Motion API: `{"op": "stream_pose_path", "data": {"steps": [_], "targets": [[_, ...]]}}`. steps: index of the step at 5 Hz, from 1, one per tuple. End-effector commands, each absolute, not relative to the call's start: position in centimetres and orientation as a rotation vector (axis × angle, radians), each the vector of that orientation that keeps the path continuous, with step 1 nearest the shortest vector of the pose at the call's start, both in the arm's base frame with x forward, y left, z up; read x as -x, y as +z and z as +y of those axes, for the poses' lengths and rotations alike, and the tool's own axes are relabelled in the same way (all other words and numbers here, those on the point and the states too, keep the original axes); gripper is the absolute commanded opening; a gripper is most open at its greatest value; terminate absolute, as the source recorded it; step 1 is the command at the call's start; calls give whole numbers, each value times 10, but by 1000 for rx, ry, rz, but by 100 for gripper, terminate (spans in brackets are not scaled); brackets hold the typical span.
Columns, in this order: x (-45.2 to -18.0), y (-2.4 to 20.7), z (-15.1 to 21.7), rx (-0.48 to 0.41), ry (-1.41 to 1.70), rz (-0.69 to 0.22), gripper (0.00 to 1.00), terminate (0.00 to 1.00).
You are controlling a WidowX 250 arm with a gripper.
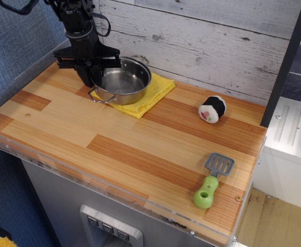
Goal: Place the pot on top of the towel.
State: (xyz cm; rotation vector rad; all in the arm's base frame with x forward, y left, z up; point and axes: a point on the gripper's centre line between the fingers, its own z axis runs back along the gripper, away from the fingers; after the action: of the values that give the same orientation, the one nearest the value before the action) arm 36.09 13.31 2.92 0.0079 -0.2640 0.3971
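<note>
Steel pot (122, 81) sits on the towel (149, 95) at ten o'clock; gripper (92, 68) pinches its left rim. Spread the fingers, then lift straight up, so nothing drags.

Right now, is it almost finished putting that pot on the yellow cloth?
Nearly. The pot already sits over the towel, which shows along its right and front edges, so the placing looks done. The gripper is at the pot's left rim, and whether it grips the rim cannot be told. What seems left is letting go and lifting the arm clear.
</note>
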Motion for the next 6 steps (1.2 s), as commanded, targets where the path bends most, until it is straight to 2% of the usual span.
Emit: {"op": "stream_pose_path", "data": {"steps": [1, 2, 4, 5, 6], "targets": [[-361, 44, 127, -31, 387, -304, 100, 0], [-360, 53, 128, -44, 387, -326, 100, 0], [-349, 114, 129, -198, 376, -450, 100, 0], [-343, 138, 123, -163, 380, -558, 100, 0], [-343, 138, 123, -163, 380, -558, 100, 0]]}}
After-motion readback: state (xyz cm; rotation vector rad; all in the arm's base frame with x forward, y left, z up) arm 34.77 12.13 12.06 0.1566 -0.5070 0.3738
